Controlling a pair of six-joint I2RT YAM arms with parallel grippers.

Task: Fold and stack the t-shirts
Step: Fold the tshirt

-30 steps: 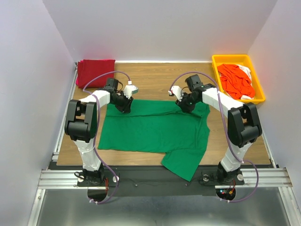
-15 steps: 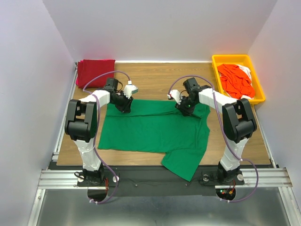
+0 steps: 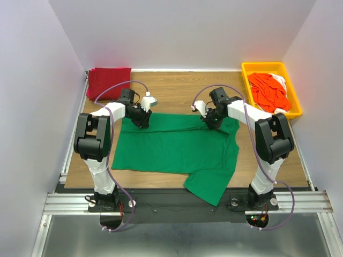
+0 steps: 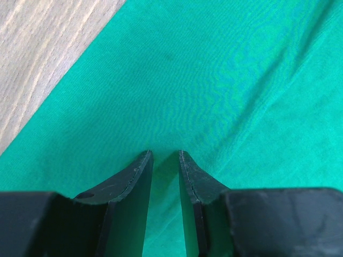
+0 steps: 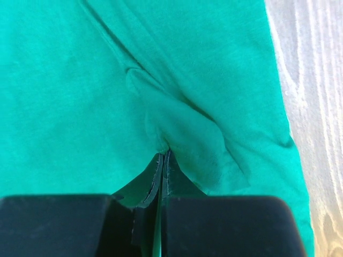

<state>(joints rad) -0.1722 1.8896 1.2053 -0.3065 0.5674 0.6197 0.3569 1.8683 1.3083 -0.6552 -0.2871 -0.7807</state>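
A bright green t-shirt (image 3: 177, 147) lies spread flat on the wooden table, one sleeve hanging over the near edge. My left gripper (image 3: 143, 123) presses down on its far left edge. In the left wrist view its jaws (image 4: 165, 154) stand a narrow gap apart with green cloth (image 4: 214, 80) under the tips. My right gripper (image 3: 210, 123) is on the far right edge and is shut (image 5: 163, 152), pinching a small raised fold of the green cloth (image 5: 182, 128). A folded dark red t-shirt (image 3: 109, 81) lies at the back left corner.
A yellow tray (image 3: 252, 67) at the back right holds crumpled orange-red (image 3: 268, 91) and white (image 3: 280, 80) shirts. Bare wood (image 3: 177, 91) lies behind the green shirt. White walls close in the left, right and back.
My right arm's wrist has shifted slightly to the left over the shirt's far edge. The left arm and the shirt have not moved.
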